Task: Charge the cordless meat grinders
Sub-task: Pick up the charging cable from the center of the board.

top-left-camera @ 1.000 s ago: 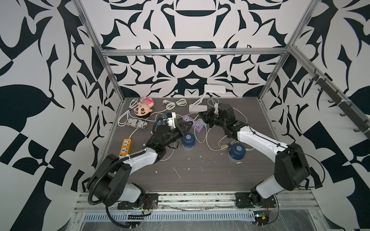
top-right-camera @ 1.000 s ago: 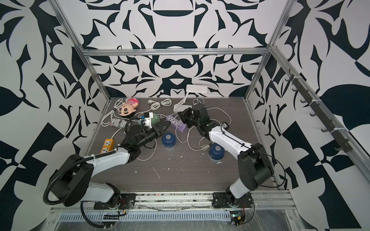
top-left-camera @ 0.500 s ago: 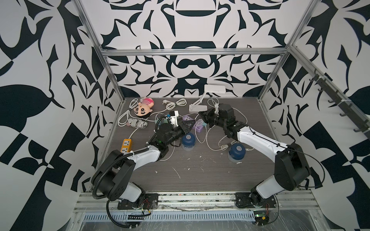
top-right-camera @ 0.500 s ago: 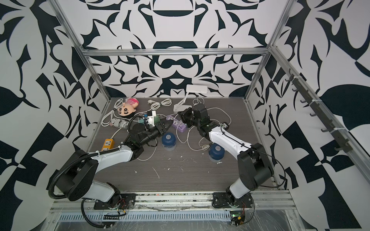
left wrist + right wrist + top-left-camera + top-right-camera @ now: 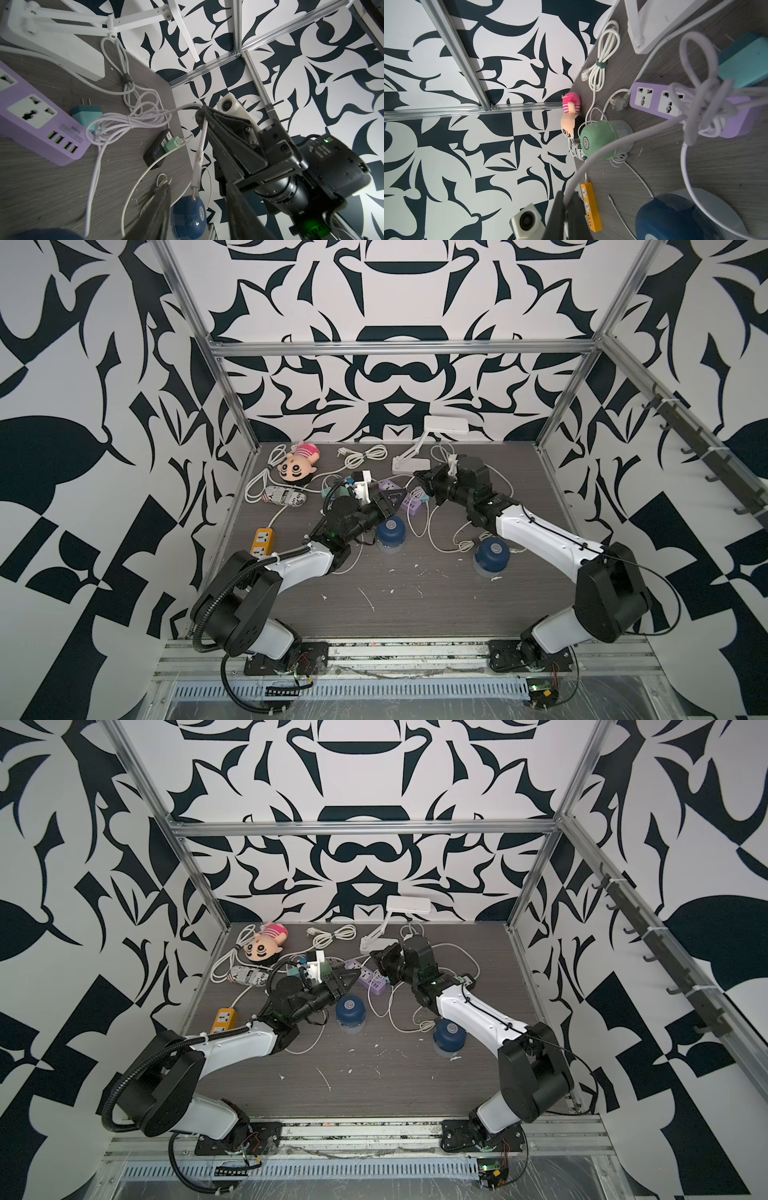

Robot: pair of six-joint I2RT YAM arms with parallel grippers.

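Two navy cordless meat grinders stand on the table in both top views, one (image 5: 390, 533) just below my left gripper (image 5: 394, 501), the other (image 5: 492, 556) under my right forearm. The mint green one (image 5: 600, 140) stands further left, by the plush doll. My right gripper (image 5: 566, 199) is shut on a white charging cable (image 5: 200, 145), whose plug end sticks out toward my left gripper. My left gripper (image 5: 197, 187) is open, its fingers (image 5: 160, 207) on either side of that plug tip, apart from it.
A purple power strip (image 5: 388, 485) lies between the grippers, with a teal adapter (image 5: 87, 112) beside it. A black strip (image 5: 160, 147) holds a green adapter. An orange strip (image 5: 262, 541) lies at the left edge; a white lamp (image 5: 415, 452), plush doll (image 5: 297, 462) and loose white cables crowd the back.
My left gripper has shifted right toward the right gripper; its jaws narrowed and then widened again. The right arm has kept still with the cable.
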